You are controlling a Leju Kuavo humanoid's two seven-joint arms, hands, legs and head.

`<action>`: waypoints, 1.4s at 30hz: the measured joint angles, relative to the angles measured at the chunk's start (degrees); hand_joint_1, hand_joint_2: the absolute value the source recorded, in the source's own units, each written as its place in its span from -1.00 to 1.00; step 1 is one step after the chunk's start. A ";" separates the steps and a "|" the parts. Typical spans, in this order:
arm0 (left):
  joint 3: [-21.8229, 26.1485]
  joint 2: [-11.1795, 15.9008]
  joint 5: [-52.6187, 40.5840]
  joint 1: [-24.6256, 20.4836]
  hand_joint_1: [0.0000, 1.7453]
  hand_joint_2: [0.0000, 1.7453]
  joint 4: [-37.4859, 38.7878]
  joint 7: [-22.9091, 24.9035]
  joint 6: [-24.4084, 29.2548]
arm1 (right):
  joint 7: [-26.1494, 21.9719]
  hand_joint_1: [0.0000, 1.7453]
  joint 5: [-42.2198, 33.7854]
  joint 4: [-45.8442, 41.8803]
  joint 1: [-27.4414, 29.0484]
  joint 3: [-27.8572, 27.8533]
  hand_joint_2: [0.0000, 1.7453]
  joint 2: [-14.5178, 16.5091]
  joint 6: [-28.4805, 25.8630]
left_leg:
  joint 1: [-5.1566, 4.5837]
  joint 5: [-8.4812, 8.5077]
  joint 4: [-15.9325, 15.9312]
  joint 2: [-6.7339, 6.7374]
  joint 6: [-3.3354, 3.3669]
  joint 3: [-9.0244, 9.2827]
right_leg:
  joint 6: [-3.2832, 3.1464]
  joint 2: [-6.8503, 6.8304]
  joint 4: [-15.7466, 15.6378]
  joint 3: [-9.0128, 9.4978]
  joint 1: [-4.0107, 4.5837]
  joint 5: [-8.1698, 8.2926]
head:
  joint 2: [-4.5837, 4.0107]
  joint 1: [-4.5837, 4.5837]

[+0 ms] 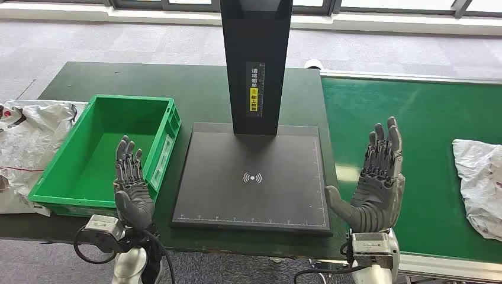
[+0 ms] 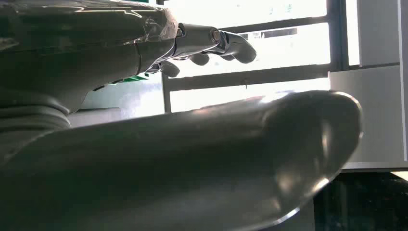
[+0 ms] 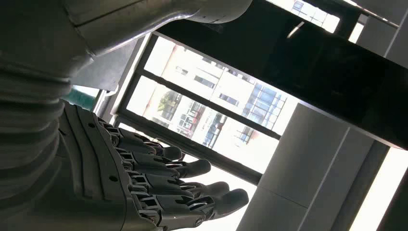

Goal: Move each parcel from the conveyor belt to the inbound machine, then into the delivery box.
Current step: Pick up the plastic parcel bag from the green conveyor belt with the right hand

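Observation:
A crumpled white parcel (image 1: 480, 184) lies on the green conveyor belt (image 1: 408, 118) at the right edge of the head view. My right hand (image 1: 376, 180) is raised between the belt and the black inbound machine plate (image 1: 253, 177), fingers straight and apart, holding nothing; the right wrist view shows its dark fingers (image 3: 183, 187) extended. My left hand (image 1: 131, 183) is raised over the near right corner of the green delivery box (image 1: 65, 177), fingers up and apart, nothing in it. The left wrist view shows its thumb (image 2: 216, 159) and fingers (image 2: 216, 41) spread.
The machine's black post (image 1: 256, 65) stands at the back of the plate. More white parcels (image 1: 26, 142) lie left of the box, which has nothing in it. Everything rests on a dark green table (image 1: 177, 89).

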 joint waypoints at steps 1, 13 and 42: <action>0.00 0.00 0.00 -0.02 -1.00 -1.00 0.04 0.00 0.00 | 0.00 -1.00 0.00 0.00 0.00 0.00 1.00 0.00 0.00 | 0.00 0.00 0.00 0.00 0.00 0.00 | 0.00 0.00 0.00 0.00 0.00 0.00 | 0.00 0.00; 0.00 0.00 0.00 -0.25 -1.00 -1.00 0.22 0.00 -0.01 | 0.00 -1.00 0.00 -0.02 -0.01 0.00 1.00 0.00 0.00 | 0.00 0.00 0.00 0.00 0.00 0.00 | 0.00 0.00 0.00 0.00 0.00 0.00 | 0.00 0.00; 0.00 -0.95 -2.33 2.53 -1.00 -1.00 -2.43 -0.02 0.53 | 16.02 -1.00 21.99 10.28 -5.53 -8.52 1.00 -0.91 -7.16 | -0.03 0.00 0.01 0.01 0.01 -0.01 | 0.01 -0.02 -0.01 0.04 -0.02 0.02 | 0.00 0.00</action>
